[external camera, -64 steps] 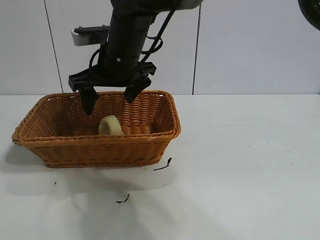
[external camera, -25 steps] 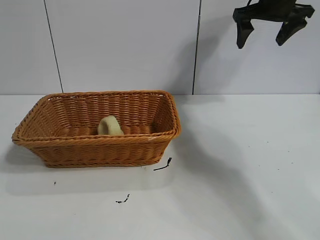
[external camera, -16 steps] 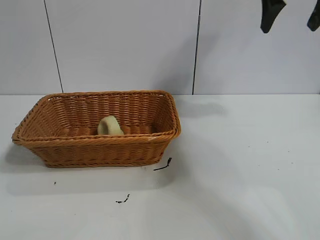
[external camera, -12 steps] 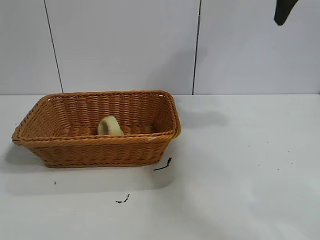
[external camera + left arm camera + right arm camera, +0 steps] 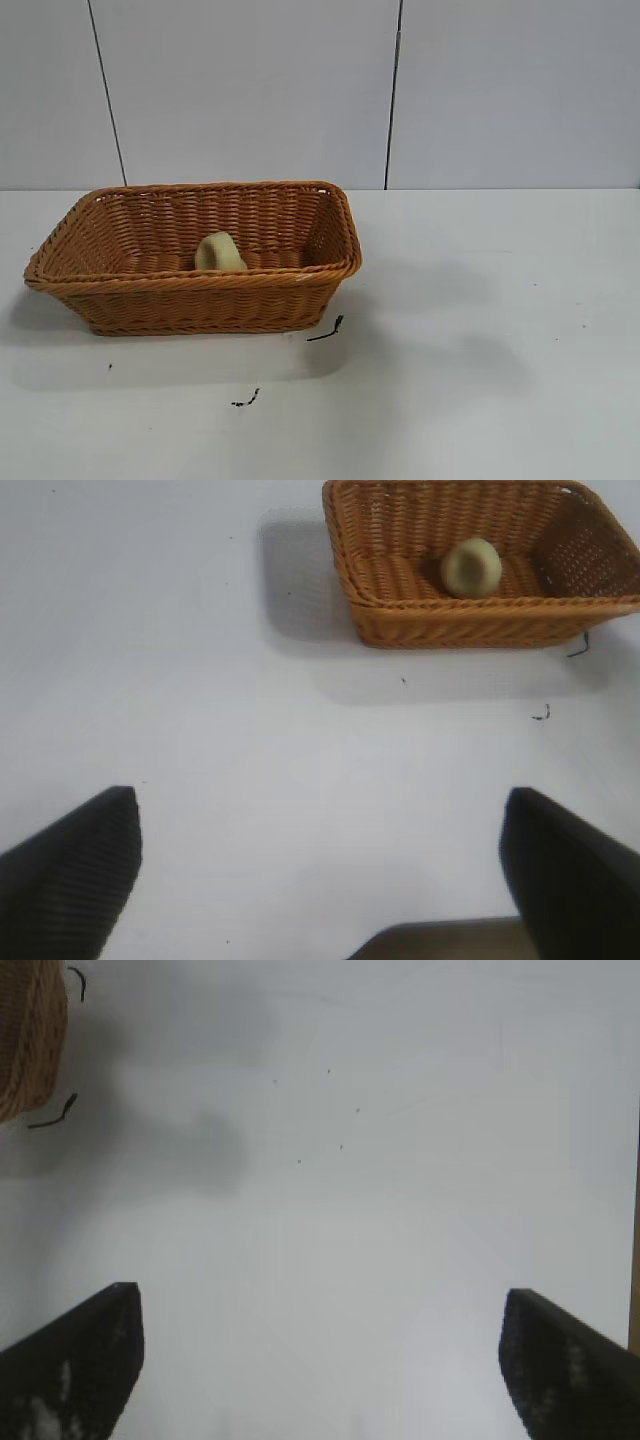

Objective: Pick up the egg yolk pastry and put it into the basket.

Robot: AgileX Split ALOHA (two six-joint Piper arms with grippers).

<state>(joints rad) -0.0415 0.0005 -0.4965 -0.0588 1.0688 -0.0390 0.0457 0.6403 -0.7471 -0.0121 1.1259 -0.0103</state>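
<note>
While both pincers gape, one egg yolk pastry [image 5: 220, 252] (upright) occupies one basket [image 5: 150, 300].

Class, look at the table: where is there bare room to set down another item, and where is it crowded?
Bare table spreads right of the basket, and a strip lies in front beyond two dark scraps. The basket floor is free either side of the egg yolk pastry.

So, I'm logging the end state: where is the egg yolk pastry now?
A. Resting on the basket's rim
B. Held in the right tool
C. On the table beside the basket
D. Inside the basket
D: the egg yolk pastry sits on the floor of the basket, touching neither tool.
</note>
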